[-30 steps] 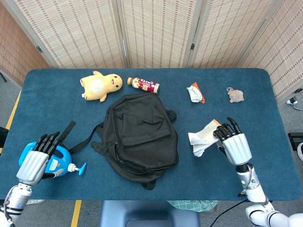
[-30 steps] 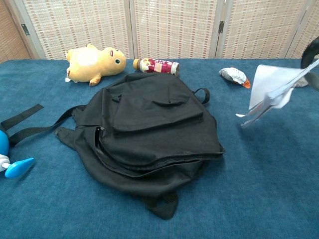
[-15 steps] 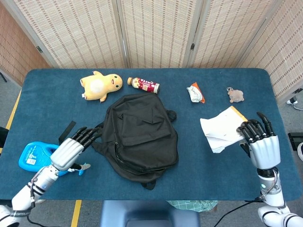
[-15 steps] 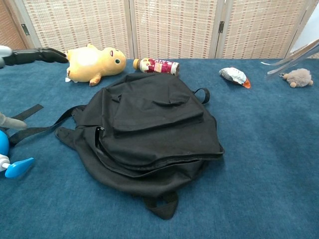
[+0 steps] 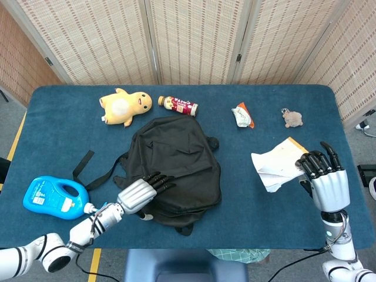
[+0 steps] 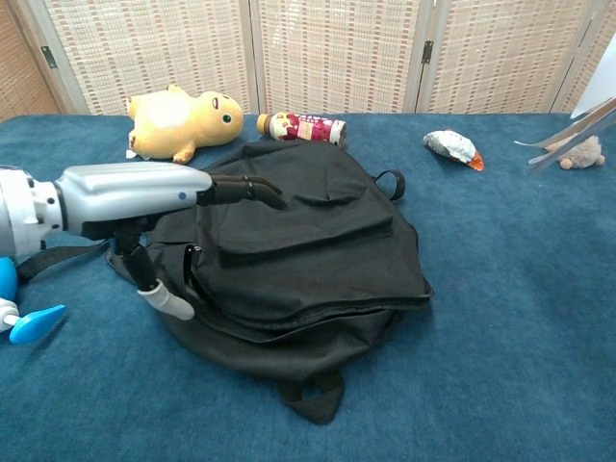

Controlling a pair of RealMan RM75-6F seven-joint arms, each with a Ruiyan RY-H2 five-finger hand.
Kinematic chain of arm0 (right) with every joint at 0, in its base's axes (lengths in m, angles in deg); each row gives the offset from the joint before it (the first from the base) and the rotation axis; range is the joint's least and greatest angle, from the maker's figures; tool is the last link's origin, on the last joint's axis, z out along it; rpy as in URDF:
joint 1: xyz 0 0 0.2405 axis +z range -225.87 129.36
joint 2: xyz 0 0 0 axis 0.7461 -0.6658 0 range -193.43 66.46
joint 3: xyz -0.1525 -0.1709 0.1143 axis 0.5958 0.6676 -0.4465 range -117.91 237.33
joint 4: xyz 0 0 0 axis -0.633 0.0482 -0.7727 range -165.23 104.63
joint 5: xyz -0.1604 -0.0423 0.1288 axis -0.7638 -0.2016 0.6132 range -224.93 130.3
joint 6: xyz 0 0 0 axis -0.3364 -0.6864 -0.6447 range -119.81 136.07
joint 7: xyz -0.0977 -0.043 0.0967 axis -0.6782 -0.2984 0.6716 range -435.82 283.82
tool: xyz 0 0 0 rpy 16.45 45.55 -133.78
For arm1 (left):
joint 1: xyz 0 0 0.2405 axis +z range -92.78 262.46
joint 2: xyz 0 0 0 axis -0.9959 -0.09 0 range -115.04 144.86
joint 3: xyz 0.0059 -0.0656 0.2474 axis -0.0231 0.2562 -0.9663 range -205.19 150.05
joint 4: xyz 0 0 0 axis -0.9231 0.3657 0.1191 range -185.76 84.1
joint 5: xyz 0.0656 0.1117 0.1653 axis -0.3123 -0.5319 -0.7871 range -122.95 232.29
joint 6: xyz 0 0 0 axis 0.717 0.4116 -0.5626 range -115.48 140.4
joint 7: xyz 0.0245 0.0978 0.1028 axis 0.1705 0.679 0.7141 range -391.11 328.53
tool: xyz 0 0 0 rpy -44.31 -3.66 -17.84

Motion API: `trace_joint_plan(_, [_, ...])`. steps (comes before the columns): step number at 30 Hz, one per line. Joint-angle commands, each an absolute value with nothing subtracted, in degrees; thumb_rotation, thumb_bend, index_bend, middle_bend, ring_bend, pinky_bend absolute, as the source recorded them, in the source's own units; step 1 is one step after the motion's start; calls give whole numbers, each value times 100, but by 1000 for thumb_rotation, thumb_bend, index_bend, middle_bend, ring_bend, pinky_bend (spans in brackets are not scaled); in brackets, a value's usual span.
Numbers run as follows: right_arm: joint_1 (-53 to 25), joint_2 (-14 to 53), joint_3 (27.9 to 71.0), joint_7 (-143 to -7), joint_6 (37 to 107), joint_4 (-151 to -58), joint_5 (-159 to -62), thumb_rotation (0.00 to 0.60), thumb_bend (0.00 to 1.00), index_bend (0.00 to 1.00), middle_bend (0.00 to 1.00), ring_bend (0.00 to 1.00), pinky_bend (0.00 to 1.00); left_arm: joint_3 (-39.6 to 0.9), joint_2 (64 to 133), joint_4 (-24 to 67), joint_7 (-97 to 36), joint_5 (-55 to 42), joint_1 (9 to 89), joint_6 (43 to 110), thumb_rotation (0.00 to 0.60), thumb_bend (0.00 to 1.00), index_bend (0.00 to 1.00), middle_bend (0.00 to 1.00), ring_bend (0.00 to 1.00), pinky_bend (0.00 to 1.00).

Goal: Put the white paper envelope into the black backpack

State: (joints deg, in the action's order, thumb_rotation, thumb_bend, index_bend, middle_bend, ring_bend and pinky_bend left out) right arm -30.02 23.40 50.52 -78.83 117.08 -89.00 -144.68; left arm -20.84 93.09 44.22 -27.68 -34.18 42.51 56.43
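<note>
Chest view: white paper envelope [image 6: 570, 138] cut by right edge, only a thin corner shows; right hand out of frame there. Left hand [image 6: 135, 197] hides part of black backpack [image 6: 308, 241]. Blue bottle [image 6: 19, 313] cut at left edge.

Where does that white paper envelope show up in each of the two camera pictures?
Head view: the white envelope is at right of centre, held up by the right robot hand, right of the black backpack.
Chest view: only an edge-on sliver of the envelope shows at the far right edge, near the top.
Shared landmark: the small grey plush toy lies close to the envelope in both.
</note>
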Motion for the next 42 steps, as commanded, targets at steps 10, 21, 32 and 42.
trace_joint_plan(10, [-3025,2413,5031,-7782,11659,-8771,-14431,600,454,948,537,420,238,-1965,10128,3612,-2486,-2298,3911,5311,600,167,250,78,112,0])
trace_joint_plan(21, [-3040,2477,5030,-7735,11595,-8683,-14396,600,454,948,537,421,238,-1979,10584,3122,-2798,-2052,3910,5538,600,224,408,148,171,0])
trace_joint_plan(32, [-3069,2529,5012,-7630,11584,-8610,-14347,600,454,948,537,420,238,-2111,10920,2679,-3164,-2134,3996,5765,600,433,521,227,234,0])
trace_joint_plan(42, [-3075,2550,5000,-7495,11671,-8578,-14380,600,454,948,537,420,238,-2123,11135,2428,-3613,-2281,4099,6059,600,576,639,296,288,0])
